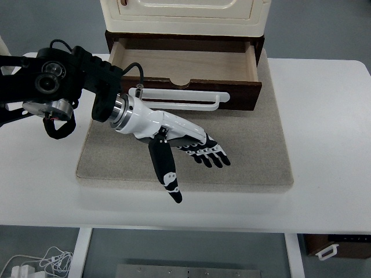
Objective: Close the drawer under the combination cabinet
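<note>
The cream combination cabinet [185,14] stands at the back of the table on a dark brown base. Its lower drawer [182,61] is pulled out, showing a bare light wood inside, a dark front panel and a white handle [182,99]. My left hand [188,153] hangs over the grey mat in front of the drawer, below and slightly left of the handle, apart from it. Its fingers [210,155] are stretched flat and the thumb [168,176] points toward the near edge; it holds nothing. The right arm is out of view.
A grey mat [255,156] lies under the cabinet and covers the table's middle. The white table [324,127] extends on both sides. A small brown box with a white handle [336,246] sits below the table at the bottom right. Cables [40,263] lie on the floor at the bottom left.
</note>
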